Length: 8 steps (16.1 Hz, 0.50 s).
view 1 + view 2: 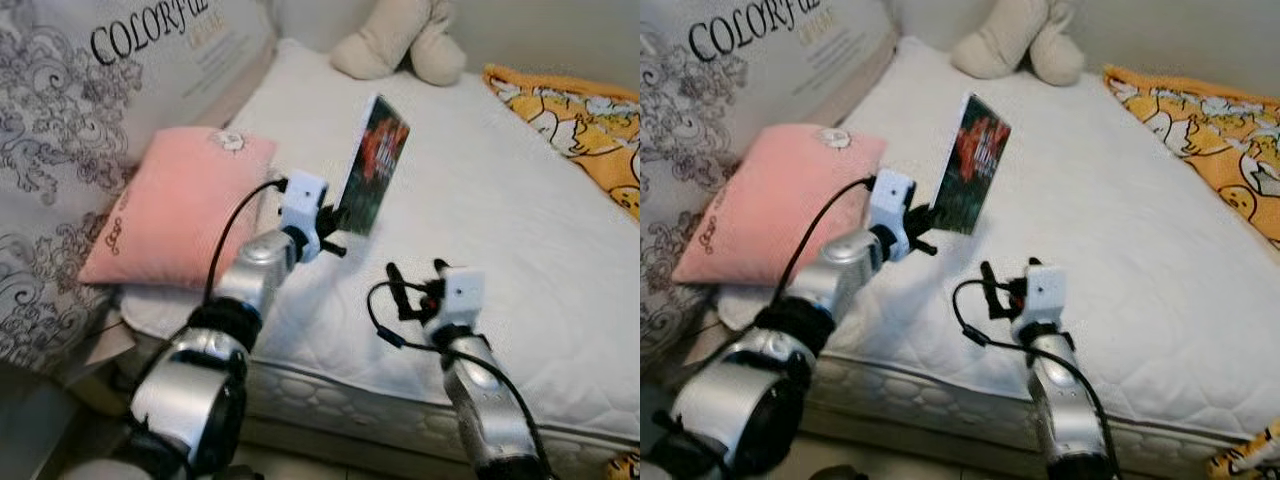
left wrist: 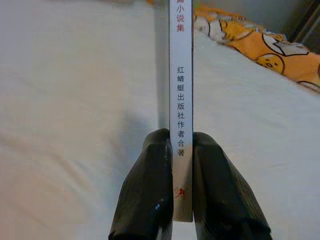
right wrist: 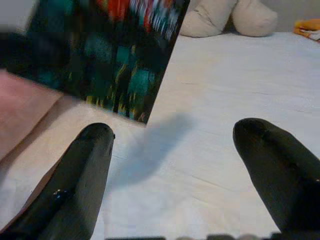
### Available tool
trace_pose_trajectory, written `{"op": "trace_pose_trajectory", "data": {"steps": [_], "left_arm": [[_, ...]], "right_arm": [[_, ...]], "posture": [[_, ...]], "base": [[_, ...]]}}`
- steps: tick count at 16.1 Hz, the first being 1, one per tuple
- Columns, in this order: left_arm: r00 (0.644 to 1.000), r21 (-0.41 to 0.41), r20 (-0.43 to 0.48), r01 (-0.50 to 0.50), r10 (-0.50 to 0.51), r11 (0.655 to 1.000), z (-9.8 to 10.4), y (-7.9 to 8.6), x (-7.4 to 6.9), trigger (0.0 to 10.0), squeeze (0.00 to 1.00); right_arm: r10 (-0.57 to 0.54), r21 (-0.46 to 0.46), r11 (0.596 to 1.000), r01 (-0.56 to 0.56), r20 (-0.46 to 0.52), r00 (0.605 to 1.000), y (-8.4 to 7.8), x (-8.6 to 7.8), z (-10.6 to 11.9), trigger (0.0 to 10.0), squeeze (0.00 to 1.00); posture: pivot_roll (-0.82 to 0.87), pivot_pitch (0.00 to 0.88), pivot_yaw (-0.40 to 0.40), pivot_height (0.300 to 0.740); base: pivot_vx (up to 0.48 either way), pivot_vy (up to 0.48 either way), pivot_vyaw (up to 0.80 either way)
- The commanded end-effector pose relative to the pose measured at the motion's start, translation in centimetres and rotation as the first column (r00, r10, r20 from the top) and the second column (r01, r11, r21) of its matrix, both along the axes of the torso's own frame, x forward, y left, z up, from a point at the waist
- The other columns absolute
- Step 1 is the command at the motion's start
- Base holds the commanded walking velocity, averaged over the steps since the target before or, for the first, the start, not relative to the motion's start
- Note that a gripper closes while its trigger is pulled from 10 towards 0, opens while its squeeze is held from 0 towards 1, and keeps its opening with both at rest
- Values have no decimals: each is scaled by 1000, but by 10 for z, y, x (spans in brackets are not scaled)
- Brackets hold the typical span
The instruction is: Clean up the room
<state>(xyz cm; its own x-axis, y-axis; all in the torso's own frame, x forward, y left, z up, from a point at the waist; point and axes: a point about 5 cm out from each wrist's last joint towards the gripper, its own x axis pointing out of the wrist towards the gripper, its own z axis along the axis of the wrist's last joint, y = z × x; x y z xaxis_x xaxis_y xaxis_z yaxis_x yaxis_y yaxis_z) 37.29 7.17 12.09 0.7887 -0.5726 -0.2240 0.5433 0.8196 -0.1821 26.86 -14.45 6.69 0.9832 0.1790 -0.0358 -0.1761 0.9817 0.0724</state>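
left claw [image 2: 182, 200]: fingers pinched on white spine of one thin book [image 1: 374, 165], held upright, clear above bed [image 1: 480, 210] | right claw [image 3: 172, 170]: fingers wide apart, holding nothing, over quilted white mattress | one pink cushion [image 1: 180, 205], one beige plush toy [image 1: 400, 40], one yellow patterned blanket [image 1: 580, 120]

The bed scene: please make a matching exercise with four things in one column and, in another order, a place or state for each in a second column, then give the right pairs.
Things:
1. book
2. pink pillow
3. stuffed toy
4. right end effector

Places or states:
A. open, holding nothing, above the mattress
B. at the far end of the bed
C. clamped upright in the left end effector
D. on the bed's left side, beside the grey patterned bedding

Pairs: 1-C, 2-D, 3-B, 4-A
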Motion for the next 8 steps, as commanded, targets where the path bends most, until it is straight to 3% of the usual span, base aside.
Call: {"op": "trace_pose_trajectory", "data": {"steps": [1, 4, 8], "left_arm": [[1000, -62, -13, 12, -13, 998, 10, 0, 5, 0, 0], [990, -167, -139, -16, -8, 986, -2, 8, 3, 0, 0], [969, -189, -248, -68, 19, 980, -23, 27, -4, 0, 0]], "right_arm": [[15, 2, 1000, -15, 28, 1000, -6, -2, 11, 10000, 0], [41, -31, 999, -41, -4, 999, -25, -24, 13, 10000, 0], [54, -40, 998, -57, -53, 997, -32, -48, 17, 10000, 0]], "posture": [[-36, 20, -53, 740], [-94, 79, -78, 740], [-149, 120, -91, 740]], "base": [[0, 0, 0], [0, 0, 0], [0, 0, 0]]}}
